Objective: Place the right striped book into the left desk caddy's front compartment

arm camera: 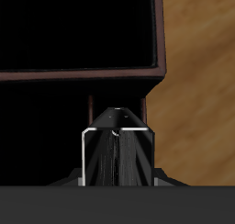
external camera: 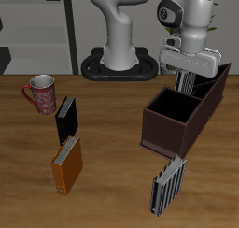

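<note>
My gripper (external camera: 192, 71) is shut on a striped book (external camera: 191, 83), which hangs upright from the fingers. The book is over the dark brown desk caddy (external camera: 170, 131), and its lower edge is about level with the rim. It hangs behind the large open compartment nearest the table's front edge, close to the inner divider. In the wrist view the book's dark edge (arm camera: 115, 150) sits between my gripper's fingers (arm camera: 115, 136). The caddy's divider wall (arm camera: 83, 76) lies just beyond it, with a black compartment past that.
A second striped book (external camera: 168, 185) leans near the table's front edge, in front of the caddy. A black book (external camera: 65, 121) and an orange book (external camera: 67, 165) stand on the other side of the table, with a red patterned mug (external camera: 40, 93) behind them.
</note>
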You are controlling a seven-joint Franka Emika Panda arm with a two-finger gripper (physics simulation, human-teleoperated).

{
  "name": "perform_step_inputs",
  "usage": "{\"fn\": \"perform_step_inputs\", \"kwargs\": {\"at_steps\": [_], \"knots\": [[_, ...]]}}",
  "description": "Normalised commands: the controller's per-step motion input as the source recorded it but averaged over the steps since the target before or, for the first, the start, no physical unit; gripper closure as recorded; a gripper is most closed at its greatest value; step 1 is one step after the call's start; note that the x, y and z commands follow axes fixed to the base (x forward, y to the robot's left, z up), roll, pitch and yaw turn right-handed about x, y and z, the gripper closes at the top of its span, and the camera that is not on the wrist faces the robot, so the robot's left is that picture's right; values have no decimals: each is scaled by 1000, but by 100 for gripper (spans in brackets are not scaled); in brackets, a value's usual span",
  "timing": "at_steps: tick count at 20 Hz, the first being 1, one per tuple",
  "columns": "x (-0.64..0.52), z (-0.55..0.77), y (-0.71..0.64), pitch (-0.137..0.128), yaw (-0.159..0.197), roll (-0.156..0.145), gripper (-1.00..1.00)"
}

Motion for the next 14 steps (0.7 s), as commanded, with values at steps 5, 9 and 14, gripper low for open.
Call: {"fn": "perform_step_inputs", "kwargs": {"at_steps": [5, 9, 14], "knots": [[45, -156, 3, 31, -7, -7, 100], [104, -188, -1, 51, -12, -5, 100], [135, -146, -37, 37, -2, -12, 100]]}}
